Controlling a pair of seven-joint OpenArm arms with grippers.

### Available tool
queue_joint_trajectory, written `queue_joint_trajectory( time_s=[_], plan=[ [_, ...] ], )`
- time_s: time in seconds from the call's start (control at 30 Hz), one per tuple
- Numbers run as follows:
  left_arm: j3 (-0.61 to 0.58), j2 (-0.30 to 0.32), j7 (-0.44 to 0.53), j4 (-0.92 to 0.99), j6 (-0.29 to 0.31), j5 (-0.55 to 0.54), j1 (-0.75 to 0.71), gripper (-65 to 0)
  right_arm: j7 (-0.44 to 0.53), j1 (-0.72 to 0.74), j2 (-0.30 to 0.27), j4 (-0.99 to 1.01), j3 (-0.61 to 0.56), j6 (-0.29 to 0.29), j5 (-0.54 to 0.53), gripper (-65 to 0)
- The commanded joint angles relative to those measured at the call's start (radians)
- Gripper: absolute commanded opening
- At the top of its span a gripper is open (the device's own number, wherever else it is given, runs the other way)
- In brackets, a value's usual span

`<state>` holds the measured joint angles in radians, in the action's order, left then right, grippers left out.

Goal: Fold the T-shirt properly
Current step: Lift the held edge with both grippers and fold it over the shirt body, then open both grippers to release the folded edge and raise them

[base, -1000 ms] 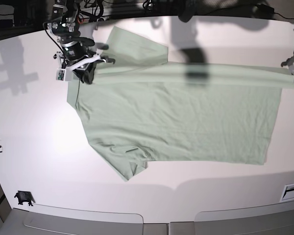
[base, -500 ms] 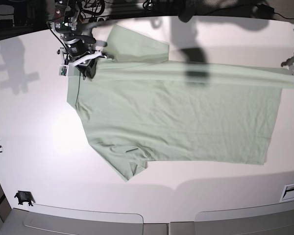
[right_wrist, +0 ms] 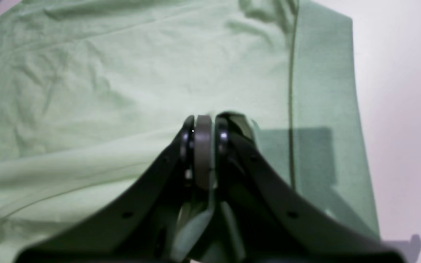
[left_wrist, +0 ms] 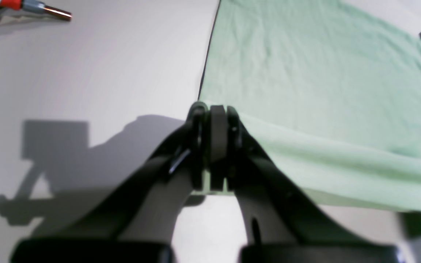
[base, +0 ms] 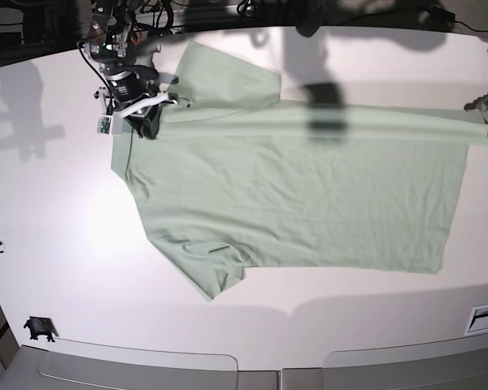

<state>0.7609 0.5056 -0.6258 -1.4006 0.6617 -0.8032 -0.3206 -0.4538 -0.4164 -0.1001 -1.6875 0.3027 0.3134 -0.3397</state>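
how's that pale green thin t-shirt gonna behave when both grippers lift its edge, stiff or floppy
Probably floppy: the pale mint-green thin-fabric T-shirt lies flat with soft wrinkles, and its gripped edge already forms a rolled fold between the left gripper and the right gripper. It will likely sag between the two pinches. It looks light, so it may drag and bunch rather than slide cleanly.

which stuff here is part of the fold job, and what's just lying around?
Job:
- T-shirt, spread on the table
- right pincer, shut on the shirt's edge
- left pincer, shut on the shirt's corner

Lying about:
- small black object near the table's front corner
- red-handled probe at the far edge
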Motion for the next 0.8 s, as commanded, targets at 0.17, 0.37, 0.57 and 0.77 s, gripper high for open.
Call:
queue_joint_trajectory(
  time_s=[0.17, 0.37, 0.57, 0.77],
  plan=[
    [-0.130, 0.024, 0.113, -0.013, -0.097, 0.119, 0.011, -65.0, 0.020, 0.003, -0.008, -0.016, 0.004, 0.001, 0.000, -65.0],
    [-0.154, 0.024, 0.132, -0.013, -0.166, 0.201, 0.011, -65.0, 0.020, 0.003, -0.008, -0.016, 0.004, 0.001, 0.004, -65.0],
    [-0.154, 0.024, 0.134, -0.013, -0.166, 0.201, 0.010, -65.0, 0.006, 0.003, -0.008, -0.016, 0.004, 0.001, 0.004, -65.0],
    [-0.154, 0.024, 0.134, -0.013, -0.166, 0.201, 0.010, -43.0, 0.005, 0.003, -0.008, -0.020, 0.005, 0.031, -0.020, -29.8]
  ],
)
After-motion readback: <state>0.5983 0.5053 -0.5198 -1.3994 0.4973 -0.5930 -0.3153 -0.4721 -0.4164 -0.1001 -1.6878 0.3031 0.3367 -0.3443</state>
